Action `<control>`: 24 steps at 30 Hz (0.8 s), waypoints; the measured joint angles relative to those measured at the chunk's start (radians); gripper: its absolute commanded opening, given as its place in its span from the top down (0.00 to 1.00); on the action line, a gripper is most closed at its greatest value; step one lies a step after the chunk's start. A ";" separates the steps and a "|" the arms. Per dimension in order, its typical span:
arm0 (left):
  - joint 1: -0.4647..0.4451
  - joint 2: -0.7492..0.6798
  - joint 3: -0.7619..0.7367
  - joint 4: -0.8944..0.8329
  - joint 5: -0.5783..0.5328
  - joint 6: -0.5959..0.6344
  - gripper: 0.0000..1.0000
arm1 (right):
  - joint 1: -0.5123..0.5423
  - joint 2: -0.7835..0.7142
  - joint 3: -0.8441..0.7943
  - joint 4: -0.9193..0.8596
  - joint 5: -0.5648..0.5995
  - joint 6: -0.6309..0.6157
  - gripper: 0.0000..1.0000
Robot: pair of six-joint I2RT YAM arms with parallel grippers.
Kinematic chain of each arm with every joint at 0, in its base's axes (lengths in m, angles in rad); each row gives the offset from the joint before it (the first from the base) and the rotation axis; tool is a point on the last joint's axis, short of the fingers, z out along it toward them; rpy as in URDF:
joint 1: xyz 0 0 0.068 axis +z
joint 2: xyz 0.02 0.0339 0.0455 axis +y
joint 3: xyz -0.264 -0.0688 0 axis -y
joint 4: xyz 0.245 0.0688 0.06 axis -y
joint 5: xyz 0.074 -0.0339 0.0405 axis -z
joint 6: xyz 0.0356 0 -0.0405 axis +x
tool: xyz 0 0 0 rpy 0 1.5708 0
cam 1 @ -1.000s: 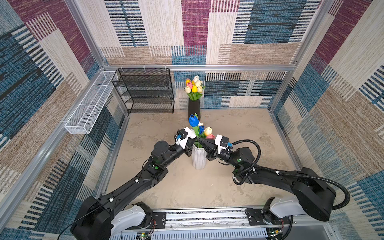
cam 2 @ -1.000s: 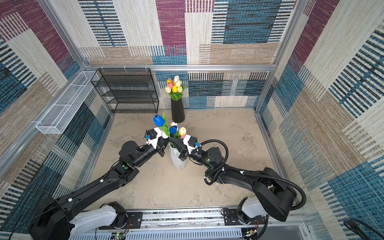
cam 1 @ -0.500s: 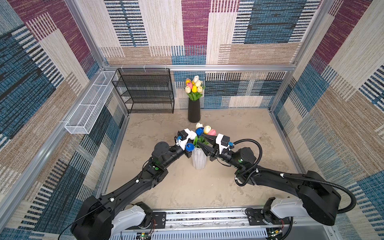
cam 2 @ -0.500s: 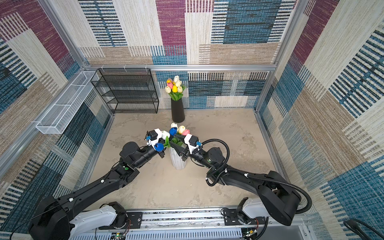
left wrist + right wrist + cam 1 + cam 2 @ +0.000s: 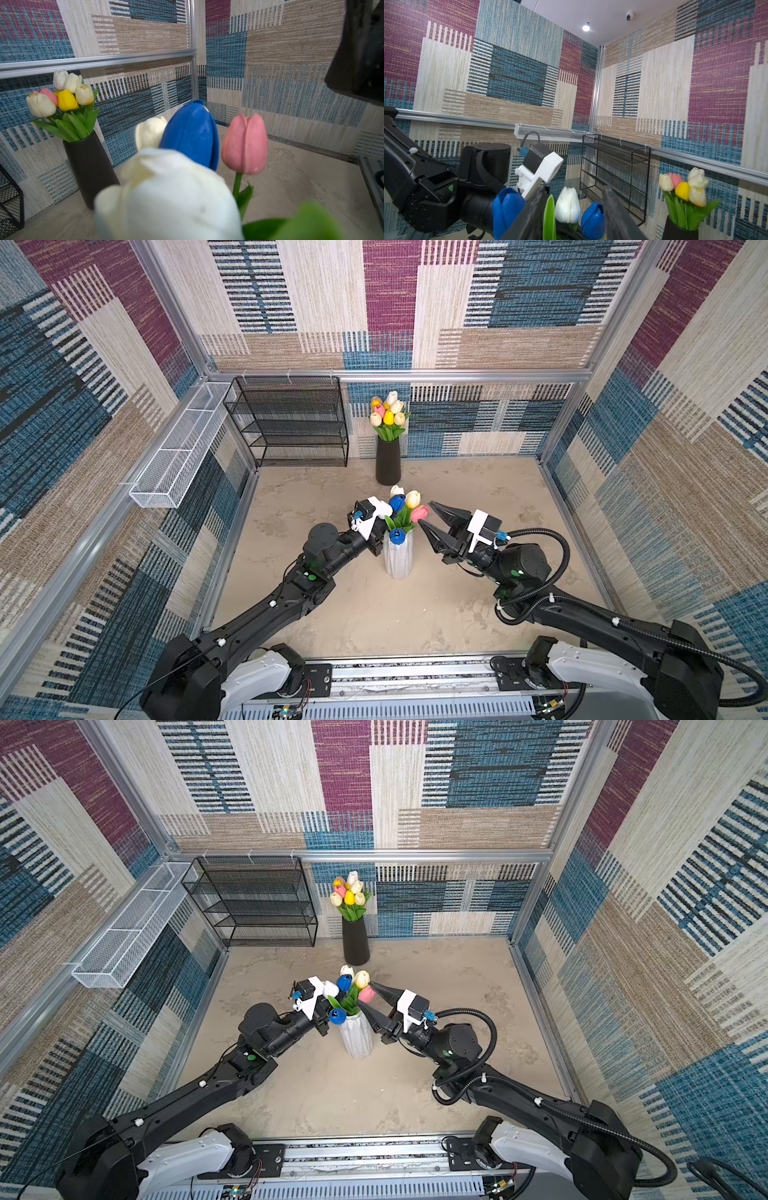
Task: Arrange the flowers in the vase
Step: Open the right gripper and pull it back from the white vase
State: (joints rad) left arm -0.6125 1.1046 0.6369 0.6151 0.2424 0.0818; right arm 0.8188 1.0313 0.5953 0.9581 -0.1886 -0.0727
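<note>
Right hand (image 5: 424, 512) back off the smooth tulips (image 5: 405, 514) — pointed black fingers (image 5: 444, 511) apart

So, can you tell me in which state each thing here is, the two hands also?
white vase: upright, tulips standing in it.
low blue tulip: head hanging at the rim.
left hand: at the white vase, fingers hidden, open or shut unclear.
right hand: open, holding nothing, tips by the pink tulip.
black vase: upright by the back wall, holding a bouquet.
black rack: shelves empty.
white basket: empty.
</note>
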 measured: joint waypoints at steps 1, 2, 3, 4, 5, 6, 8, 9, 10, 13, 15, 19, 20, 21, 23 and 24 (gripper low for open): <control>0.000 -0.003 0.001 -0.001 0.000 0.000 0.78 | 0.000 -0.011 0.000 -0.005 0.017 0.000 0.50; 0.000 -0.007 0.003 -0.005 0.004 0.000 0.76 | 0.000 -0.023 0.000 -0.009 0.037 0.000 0.48; 0.000 -0.011 0.007 -0.006 0.014 0.000 0.73 | 0.000 -0.034 -0.002 -0.013 0.061 0.000 0.48; 0.002 -0.013 0.010 -0.006 0.027 0.000 0.71 | 0.000 -0.040 -0.006 -0.015 0.079 0.000 0.47; 0.002 -0.016 0.013 -0.007 0.032 0.000 0.68 | 0.000 -0.046 -0.013 -0.020 0.100 0.000 0.45; 0.002 -0.017 0.016 -0.007 0.039 0.000 0.63 | -0.001 -0.050 -0.021 -0.027 0.120 0.000 0.43; 0.002 -0.018 0.019 -0.008 0.052 0.000 0.60 | -0.006 -0.055 -0.033 -0.043 0.150 0.001 0.43; 0.002 -0.018 0.021 -0.010 0.052 0.000 0.59 | -0.011 -0.057 -0.037 -0.049 0.162 0.003 0.42; 0.002 -0.018 0.021 -0.011 0.052 0.000 0.58 | -0.017 -0.060 -0.039 -0.054 0.172 0.009 0.41; 0.001 -0.022 0.020 -0.031 0.045 0.000 0.55 | -0.056 -0.067 -0.039 -0.083 0.192 0.044 0.40; 0.001 -0.032 0.013 -0.045 0.023 0.000 0.51 | -0.101 -0.066 -0.027 -0.119 0.193 0.083 0.39; 0.001 -0.064 -0.014 -0.081 -0.006 -0.001 0.46 | -0.156 -0.045 0.000 -0.187 0.186 0.140 0.34; 0.001 -0.076 -0.016 -0.095 -0.007 -0.001 0.45 | -0.160 -0.043 0.000 -0.205 0.176 0.149 0.32; 0.001 -0.089 -0.018 -0.109 -0.008 -0.002 0.45 | -0.161 -0.043 0.000 -0.224 0.168 0.153 0.30; 0.001 -0.122 -0.020 -0.132 -0.018 -0.003 0.42 | -0.167 -0.042 0.003 -0.257 0.150 0.158 0.26; 0.001 -0.136 -0.020 -0.142 -0.026 -0.003 0.41 | -0.170 -0.042 0.005 -0.271 0.143 0.165 0.26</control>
State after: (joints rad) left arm -0.6113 0.9684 0.6170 0.4732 0.2161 0.0788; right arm 0.6487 0.9894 0.6003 0.6872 -0.0460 0.0921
